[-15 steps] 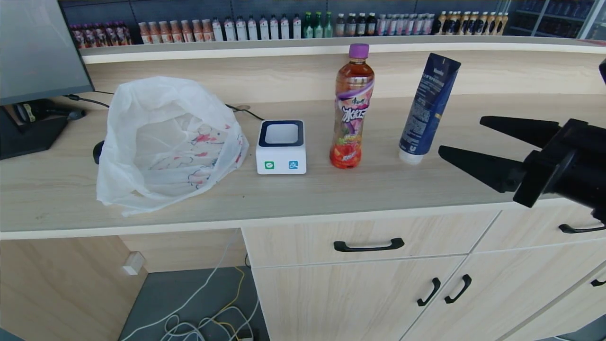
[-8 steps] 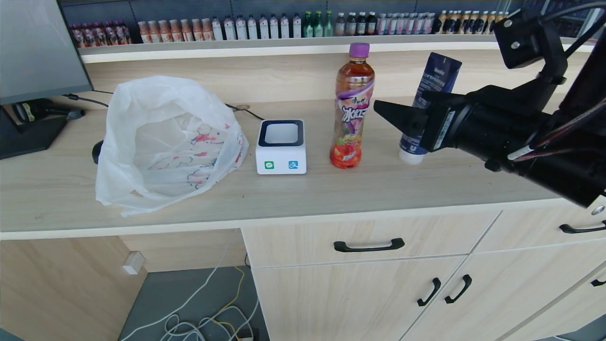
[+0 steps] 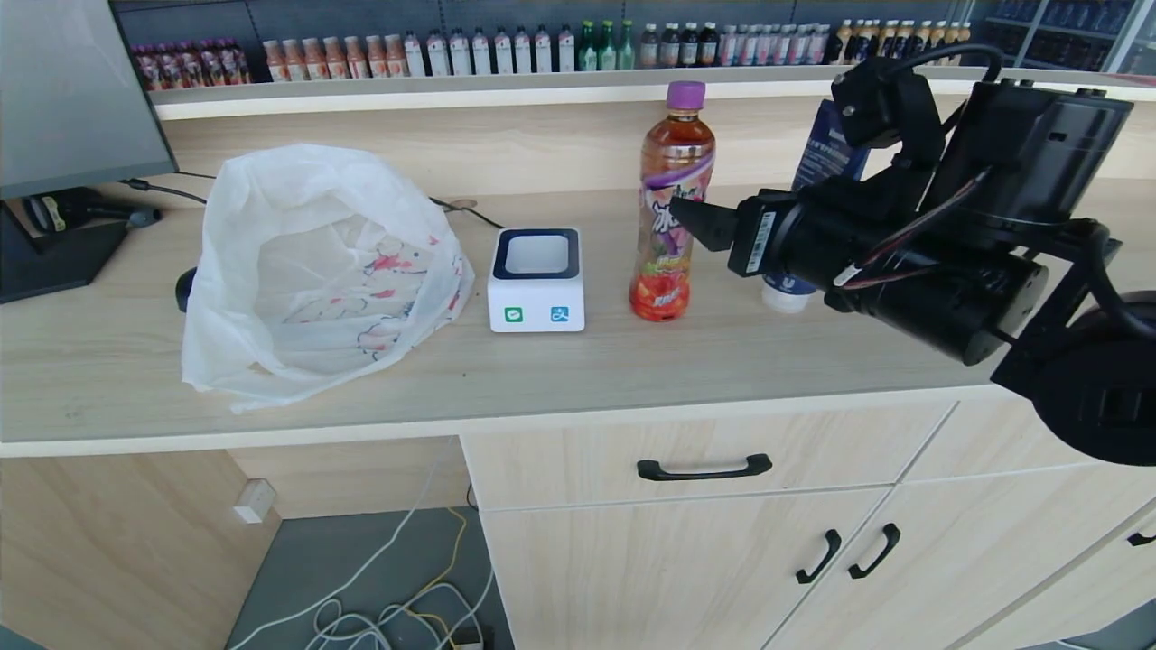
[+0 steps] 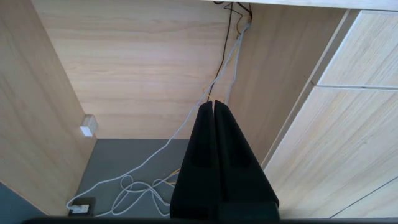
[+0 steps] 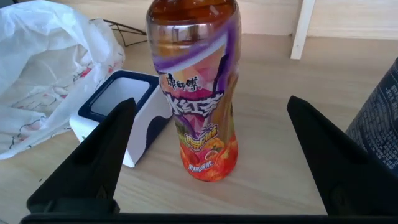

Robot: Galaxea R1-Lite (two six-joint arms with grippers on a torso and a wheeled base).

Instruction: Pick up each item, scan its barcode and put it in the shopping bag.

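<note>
Wooden table (image 3: 813,352) carries a shopping bag (image 3: 316,271), scanner (image 3: 536,280), tea bottle (image 3: 673,208) and blue tube (image 3: 826,144). The right tool (image 5: 211,106) gapes wide, facing the tea bottle; the left tool (image 4: 213,106) is closed and empty.

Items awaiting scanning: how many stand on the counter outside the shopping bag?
2. The drink bottle stands right of the scanner; the blue tube stands farther right, partly hidden behind the right arm. More may hide there.

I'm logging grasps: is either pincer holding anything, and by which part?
Nothing is held. The right pincer is open, lined up on the bottle but not touching it; the left pincer is shut on nothing.
</note>
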